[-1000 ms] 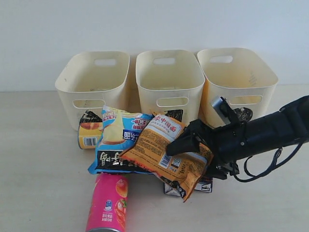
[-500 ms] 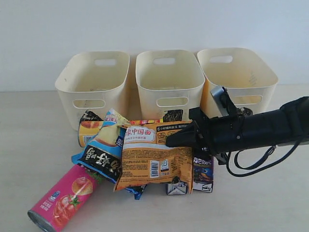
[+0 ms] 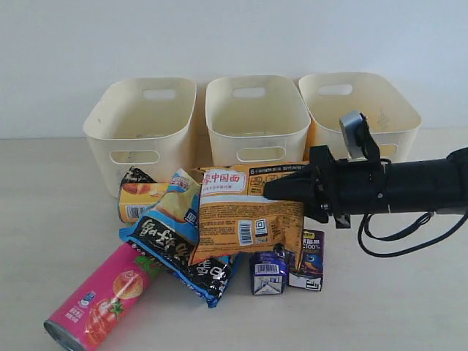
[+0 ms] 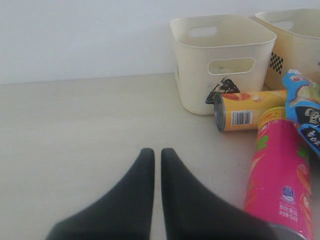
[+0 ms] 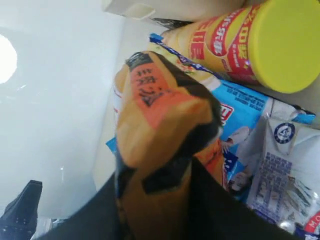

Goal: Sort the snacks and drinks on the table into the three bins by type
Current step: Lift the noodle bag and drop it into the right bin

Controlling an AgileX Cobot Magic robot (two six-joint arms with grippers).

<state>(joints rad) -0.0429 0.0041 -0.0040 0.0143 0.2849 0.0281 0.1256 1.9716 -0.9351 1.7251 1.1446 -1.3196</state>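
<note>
Foil of the orange bag [image 3: 245,216] looks light, soft and slippery, so its sealed edge is the safe hold, and the right tool [image 3: 276,191] pinches it there, bag hanging over the pile before the middle bin [image 3: 256,117], while the left tool [image 4: 156,162] is closed, empty.

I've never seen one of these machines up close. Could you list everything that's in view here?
bins: three, cream, in a row at the back of the table.
orange bag: one, orange, hanging in front of the middle bin.
blue chip bag: one, blue, left of the orange bag and partly under it.
pink tube: one, pink, lying front left.
yellow tube: one, yellow, lying before the left bin.
cartons: two, blue-and-white and dark purple, under the orange bag.
table: one, pale beige.
right claw: black, shut on the orange bag.
left claw: black, shut, empty.
</note>
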